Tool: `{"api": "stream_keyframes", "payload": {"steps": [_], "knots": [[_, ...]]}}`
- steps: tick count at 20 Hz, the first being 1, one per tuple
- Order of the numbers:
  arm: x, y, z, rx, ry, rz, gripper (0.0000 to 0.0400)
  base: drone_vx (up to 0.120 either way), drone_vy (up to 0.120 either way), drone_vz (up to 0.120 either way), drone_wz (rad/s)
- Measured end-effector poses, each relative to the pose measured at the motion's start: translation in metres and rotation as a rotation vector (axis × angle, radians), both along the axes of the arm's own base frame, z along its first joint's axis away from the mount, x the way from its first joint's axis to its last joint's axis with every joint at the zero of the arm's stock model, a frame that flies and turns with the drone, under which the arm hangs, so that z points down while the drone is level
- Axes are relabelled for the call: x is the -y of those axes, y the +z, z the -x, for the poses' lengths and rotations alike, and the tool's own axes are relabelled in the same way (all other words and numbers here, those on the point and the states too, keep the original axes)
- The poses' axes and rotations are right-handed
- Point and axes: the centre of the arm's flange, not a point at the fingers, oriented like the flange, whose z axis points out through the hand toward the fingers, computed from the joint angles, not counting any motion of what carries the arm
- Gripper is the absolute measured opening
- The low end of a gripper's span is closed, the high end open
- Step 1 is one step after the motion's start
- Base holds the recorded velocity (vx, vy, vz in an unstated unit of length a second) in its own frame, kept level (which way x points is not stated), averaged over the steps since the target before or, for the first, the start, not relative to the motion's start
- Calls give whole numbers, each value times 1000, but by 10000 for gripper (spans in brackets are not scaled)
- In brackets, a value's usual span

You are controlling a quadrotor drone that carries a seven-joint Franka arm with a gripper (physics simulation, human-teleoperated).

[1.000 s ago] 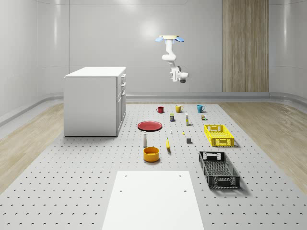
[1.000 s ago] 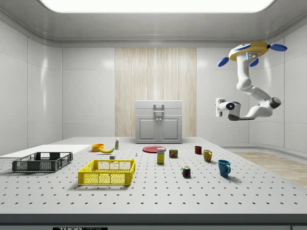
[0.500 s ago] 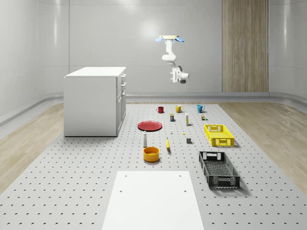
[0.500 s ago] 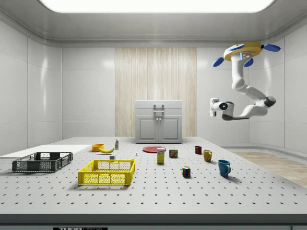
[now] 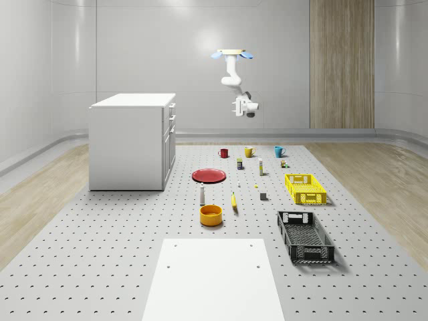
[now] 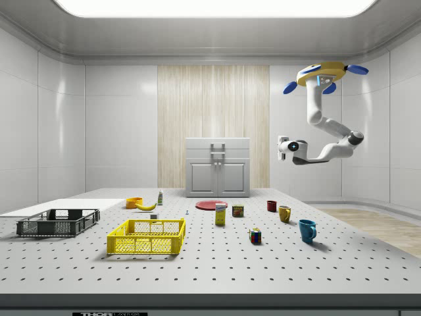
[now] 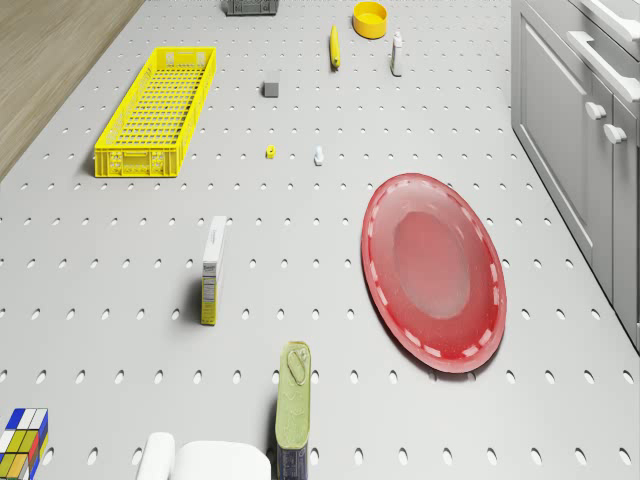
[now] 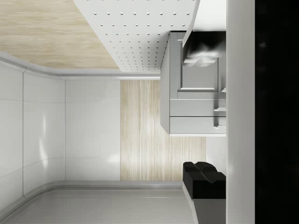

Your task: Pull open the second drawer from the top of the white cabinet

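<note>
1. Whole-scene view: hovered high beyond the mugs [image 5: 249, 152]; gripper [image 5: 236, 106] well apart from cabinet [image 5: 132, 141] at left.
2. Side view: gripper [image 6: 280, 148] right of cabinet [image 6: 218, 167], facing it.
3. Wrist view: cabinet [image 8: 196, 84] ahead; finger gap impossible to tell.

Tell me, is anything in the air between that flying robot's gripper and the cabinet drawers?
Nothing visible. The drone hovers over the table's far end, and the gripper hangs at about drawer height, apart from the cabinet. The plate, mugs and boxes all sit low on the table, beneath that path.
</note>
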Motion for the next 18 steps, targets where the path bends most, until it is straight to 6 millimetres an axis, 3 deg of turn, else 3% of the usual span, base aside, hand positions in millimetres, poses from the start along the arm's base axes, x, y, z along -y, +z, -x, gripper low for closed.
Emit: {"api": "stream_keyframes", "payload": {"steps": [5, 8, 18], "knots": [[0, 0, 0, 0, 0, 0, 300, 120, -120, 0, 0], [0, 0, 0, 0, 0, 0, 300, 120, 0, 0, 0], [0, 0, 0, 0, 0, 0, 300, 120, -116, 0, 0]]}}
